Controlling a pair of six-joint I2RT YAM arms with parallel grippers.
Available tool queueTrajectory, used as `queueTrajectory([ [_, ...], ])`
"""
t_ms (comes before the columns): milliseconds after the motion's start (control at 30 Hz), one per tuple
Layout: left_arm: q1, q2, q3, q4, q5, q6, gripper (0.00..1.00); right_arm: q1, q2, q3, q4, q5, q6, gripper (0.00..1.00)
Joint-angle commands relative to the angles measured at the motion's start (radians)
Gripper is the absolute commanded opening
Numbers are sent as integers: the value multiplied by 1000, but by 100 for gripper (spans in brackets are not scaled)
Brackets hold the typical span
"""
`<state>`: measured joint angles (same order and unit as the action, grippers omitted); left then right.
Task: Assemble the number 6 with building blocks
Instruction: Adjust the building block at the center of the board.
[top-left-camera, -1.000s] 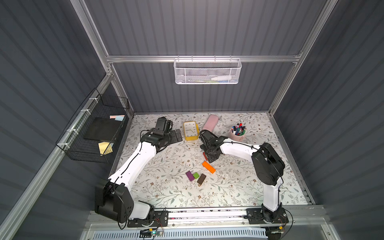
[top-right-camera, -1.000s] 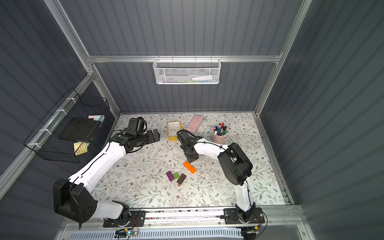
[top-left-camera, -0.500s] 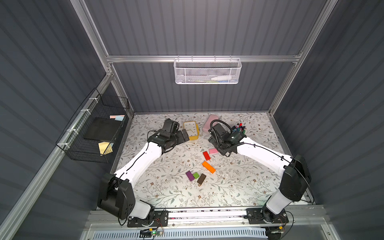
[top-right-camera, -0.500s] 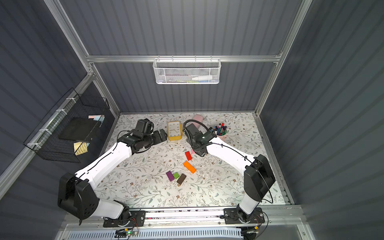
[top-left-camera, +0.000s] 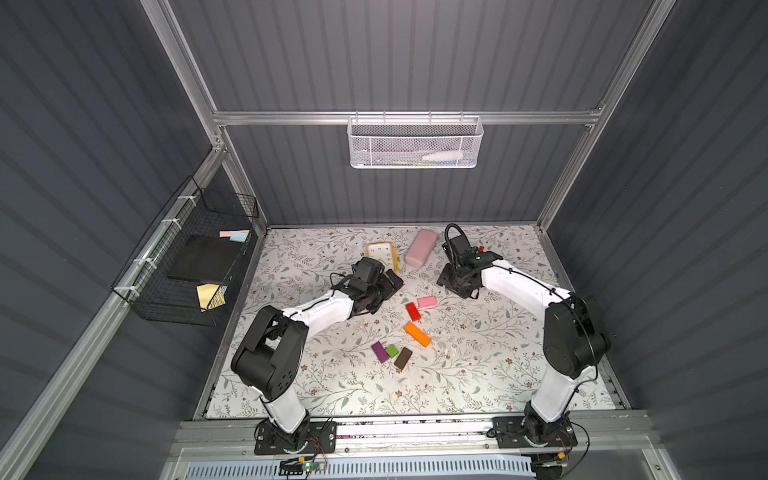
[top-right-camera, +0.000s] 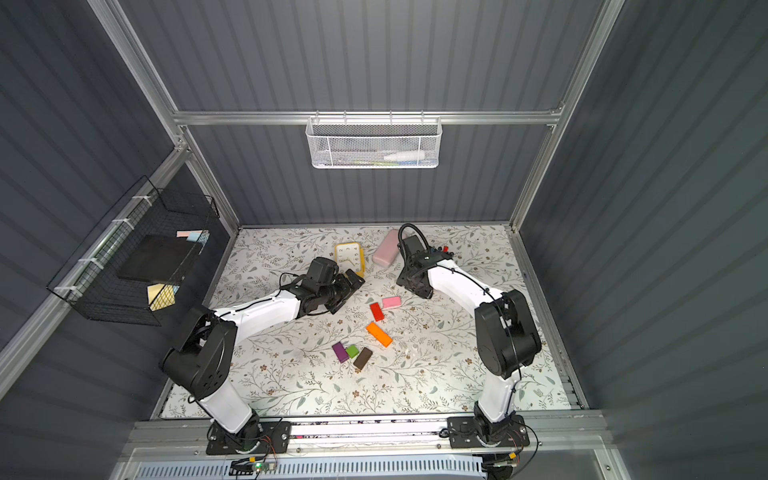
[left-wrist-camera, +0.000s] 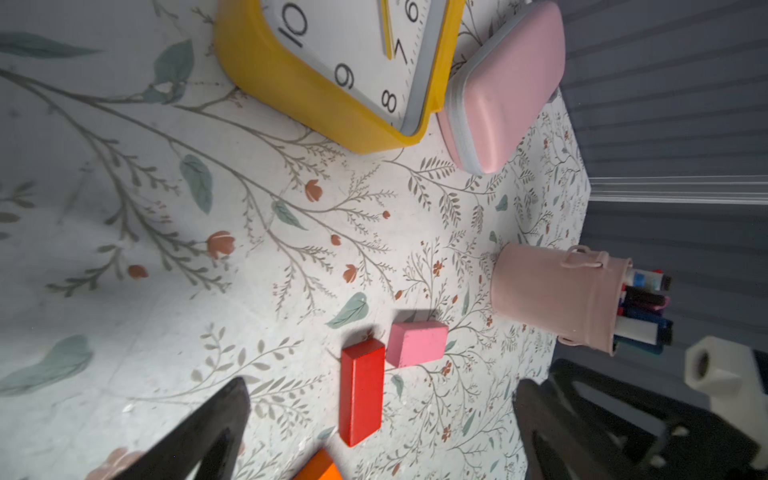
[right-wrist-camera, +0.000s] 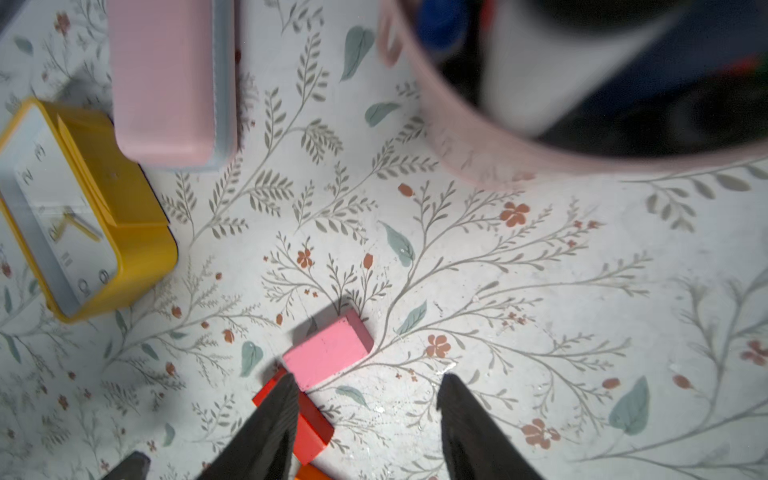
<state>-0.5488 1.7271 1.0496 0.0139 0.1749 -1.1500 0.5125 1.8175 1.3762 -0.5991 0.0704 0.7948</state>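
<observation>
Between right gripper (right-wrist-camera: 368, 378) fingers (right-wrist-camera: 270, 432): nothing. Jaws are partly open over the mat (right-wrist-camera: 540, 291), just short of the pink block (right-wrist-camera: 328, 351). Red block (right-wrist-camera: 309, 419) is just beside the pink one, partly hidden by a finger. Left gripper (top-left-camera: 390, 283) is spread wide, empty, facing the same pair. Orange block (top-left-camera: 417, 334) lies apart, nearer the front. Purple block (top-left-camera: 379, 352), green cube (top-left-camera: 391, 351) and brown block (top-left-camera: 402, 358) cluster past it, green just beside purple. No digit formed yet. All plain, matte colours. Yellow clock (left-wrist-camera: 291, 83) face reads 10, 9, 8, 7. Pink case (top-left-camera: 420, 247) is beside the clock, pen cup (left-wrist-camera: 552, 291) near the right arm. Blocks sit mid-mat, well off every edge, with wide mat toward the front rail (top-left-camera: 415, 428).
</observation>
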Motion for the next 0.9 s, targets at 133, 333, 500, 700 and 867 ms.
queueTrajectory([
  [133, -45, 89, 62, 110, 84, -89, 99, 0, 30, 2, 2, -89, -151, 57],
  [333, -71, 118, 25, 169, 127, -144, 99, 1, 73, -29, 22, -167, -175, 57],
  [500, -83, 119, 3, 196, 123, -154, 99, -1, 90, -65, 64, -198, -175, 57],
  [700, -89, 130, -30, 233, 127, -173, 99, -3, 121, -62, 89, -225, -184, 56],
  [867, -89, 133, -52, 238, 127, -181, 99, -5, 137, -56, 102, -228, -183, 56],
])
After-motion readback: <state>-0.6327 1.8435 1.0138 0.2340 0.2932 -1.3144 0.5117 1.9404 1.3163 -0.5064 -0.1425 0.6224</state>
